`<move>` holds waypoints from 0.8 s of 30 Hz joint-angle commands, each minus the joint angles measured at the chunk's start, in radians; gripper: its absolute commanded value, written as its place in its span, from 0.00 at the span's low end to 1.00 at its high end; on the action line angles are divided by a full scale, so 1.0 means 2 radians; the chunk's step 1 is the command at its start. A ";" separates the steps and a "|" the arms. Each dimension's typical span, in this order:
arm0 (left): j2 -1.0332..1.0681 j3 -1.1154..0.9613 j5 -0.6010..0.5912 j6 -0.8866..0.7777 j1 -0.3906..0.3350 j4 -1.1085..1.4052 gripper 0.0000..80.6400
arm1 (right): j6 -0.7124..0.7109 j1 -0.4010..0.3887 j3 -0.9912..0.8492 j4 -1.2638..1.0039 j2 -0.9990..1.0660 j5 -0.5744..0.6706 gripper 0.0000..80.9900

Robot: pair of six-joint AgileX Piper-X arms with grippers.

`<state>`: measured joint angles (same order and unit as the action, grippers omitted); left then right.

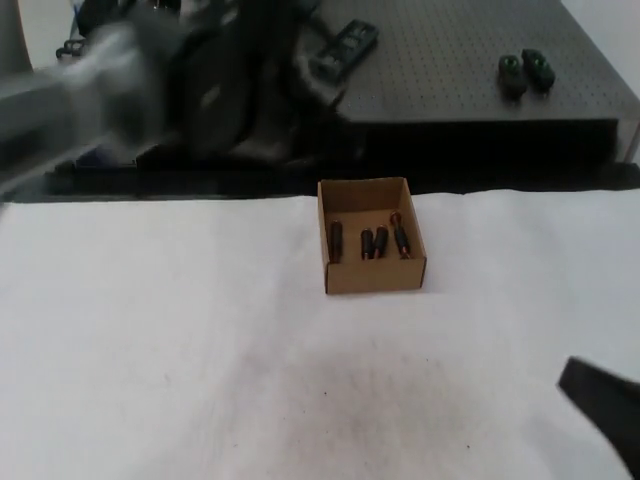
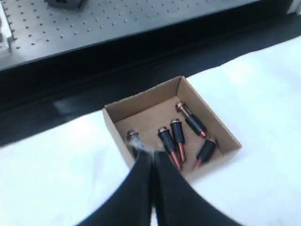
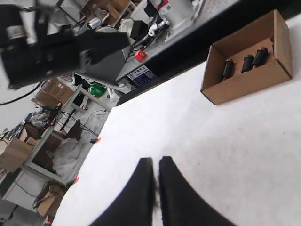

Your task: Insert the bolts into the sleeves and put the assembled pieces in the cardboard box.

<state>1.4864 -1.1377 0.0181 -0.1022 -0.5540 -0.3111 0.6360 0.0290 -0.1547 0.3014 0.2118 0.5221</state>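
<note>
A small open cardboard box (image 1: 371, 276) stands on the white cloth near the far edge. Several assembled pieces (image 1: 375, 241), copper bolts in black sleeves, lie side by side on its floor. In the left wrist view my left gripper (image 2: 151, 156) is shut with nothing in it, its tips over the box's (image 2: 221, 129) near-left corner and covering part of one bolt there (image 2: 132, 137). My right gripper (image 3: 155, 163) is shut and holds nothing, low over the cloth and well away from the box (image 3: 244, 83). A dark gripper part (image 1: 603, 402) shows at the lower right of the high view.
White cloth (image 1: 180, 340) covers the bench all round the box. Behind it runs a dark gap, then a grey perforated table (image 1: 470, 50) with two green-black parts (image 1: 525, 70). A blurred arm (image 1: 130, 80) crosses the upper left. Shelves and boxes stand off the left side.
</note>
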 commanded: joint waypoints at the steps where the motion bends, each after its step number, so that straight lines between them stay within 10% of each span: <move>1: -0.052 0.060 0.012 0.005 0.001 0.015 0.01 | 0.019 0.002 0.003 -0.014 0.028 0.017 0.06; 15: -0.451 0.365 0.018 0.013 0.001 0.047 0.01 | 0.179 0.002 0.004 -0.228 0.320 0.222 0.06; 24: -0.629 0.425 0.091 -0.054 0.001 -0.102 0.01 | 0.161 0.002 0.006 -0.308 0.312 0.234 0.06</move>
<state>0.3099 -0.2935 0.1304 -0.1464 -0.5540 -0.3816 0.9975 0.0290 -0.1431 -0.2774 0.8685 0.9767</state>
